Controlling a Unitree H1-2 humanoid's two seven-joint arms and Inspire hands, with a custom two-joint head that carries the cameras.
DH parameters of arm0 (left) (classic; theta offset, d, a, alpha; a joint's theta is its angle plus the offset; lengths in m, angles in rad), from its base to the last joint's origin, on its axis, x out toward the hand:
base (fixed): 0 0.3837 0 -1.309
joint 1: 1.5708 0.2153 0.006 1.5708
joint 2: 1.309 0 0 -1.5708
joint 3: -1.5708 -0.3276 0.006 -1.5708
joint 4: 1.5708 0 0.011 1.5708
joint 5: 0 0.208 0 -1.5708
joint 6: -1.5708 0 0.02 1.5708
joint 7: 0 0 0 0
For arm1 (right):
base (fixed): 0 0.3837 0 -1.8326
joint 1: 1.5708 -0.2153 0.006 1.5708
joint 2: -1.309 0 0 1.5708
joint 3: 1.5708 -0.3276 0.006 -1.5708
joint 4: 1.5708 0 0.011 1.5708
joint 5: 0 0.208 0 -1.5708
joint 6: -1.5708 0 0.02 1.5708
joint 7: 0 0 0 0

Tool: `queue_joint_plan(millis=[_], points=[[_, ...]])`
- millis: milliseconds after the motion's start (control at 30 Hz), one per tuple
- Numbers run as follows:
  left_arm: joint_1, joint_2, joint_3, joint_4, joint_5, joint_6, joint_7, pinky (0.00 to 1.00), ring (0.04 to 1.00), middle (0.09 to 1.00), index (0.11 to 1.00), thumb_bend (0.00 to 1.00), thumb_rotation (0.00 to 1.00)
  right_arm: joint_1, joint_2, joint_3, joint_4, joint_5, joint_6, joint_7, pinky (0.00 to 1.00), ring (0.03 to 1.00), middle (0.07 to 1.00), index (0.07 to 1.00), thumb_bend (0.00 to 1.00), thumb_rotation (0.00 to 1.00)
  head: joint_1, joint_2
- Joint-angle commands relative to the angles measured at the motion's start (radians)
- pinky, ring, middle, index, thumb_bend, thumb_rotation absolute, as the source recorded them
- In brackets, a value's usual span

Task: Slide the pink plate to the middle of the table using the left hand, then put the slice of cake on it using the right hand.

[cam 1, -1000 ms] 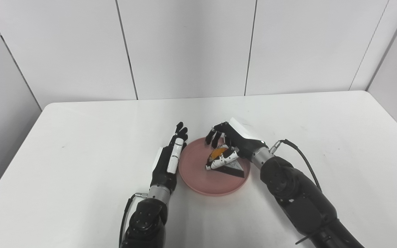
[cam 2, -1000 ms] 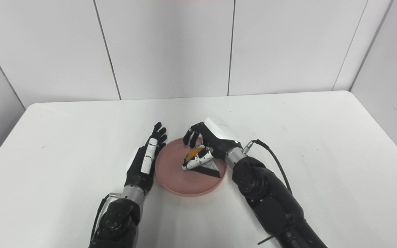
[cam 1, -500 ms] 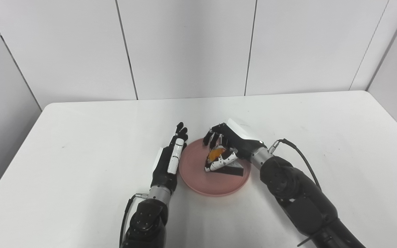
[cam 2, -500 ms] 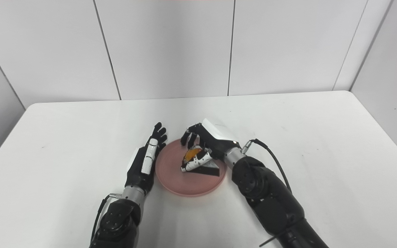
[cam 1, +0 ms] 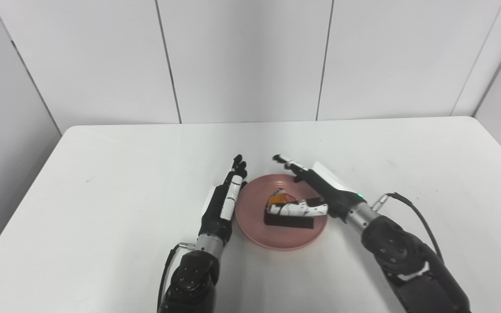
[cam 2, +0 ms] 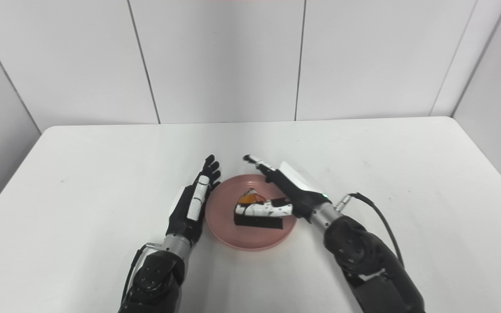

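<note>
This looks like a robot test booth in a lab, not a home or kitchen. Plain white wall panels (cam 1: 242, 61) with thin dark seams fill the upper half of the frame and turn in at the left and right edges, closing round a white surface (cam 1: 102, 174) with rounded corners. Near the lower centre of the frame, exposed cables (cam 1: 411, 213) run along black robot arms. Apart from a pink plate and what lies on it, nothing domestic stands on the surface or against the walls.
</note>
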State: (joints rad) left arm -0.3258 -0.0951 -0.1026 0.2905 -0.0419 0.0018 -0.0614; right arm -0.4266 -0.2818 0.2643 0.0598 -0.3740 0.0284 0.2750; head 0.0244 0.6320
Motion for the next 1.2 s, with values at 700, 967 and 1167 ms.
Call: queue_joint_plan(millis=[700, 967, 1167], points=[[0.039, 0.046, 0.034, -0.104, -0.027, 0.031, -0.044, 1.00, 0.998, 0.999, 0.997, 0.64, 1.00, 0.082, 0.194, -0.215, -0.044, 0.182, -0.075, -0.249, 1.00, 1.000, 1.000, 1.000, 0.60, 0.95, -0.004, 0.046], [0.039, 0.054, 0.058, -0.103, -0.036, 0.011, -0.043, 1.00, 1.000, 1.000, 1.000, 0.63, 1.00, 0.113, 0.270, -0.266, -0.006, 0.335, -0.078, -0.252, 0.97, 1.000, 1.000, 1.000, 0.60, 0.91, 0.011, 0.051], [0.030, 0.071, 0.067, -0.072, -0.028, -0.020, -0.049, 1.00, 1.000, 1.000, 1.000, 0.66, 1.00, 0.110, 0.297, -0.263, 0.024, 0.363, -0.083, -0.254, 1.00, 1.000, 1.000, 1.000, 0.56, 0.94, -0.006, 0.058]])
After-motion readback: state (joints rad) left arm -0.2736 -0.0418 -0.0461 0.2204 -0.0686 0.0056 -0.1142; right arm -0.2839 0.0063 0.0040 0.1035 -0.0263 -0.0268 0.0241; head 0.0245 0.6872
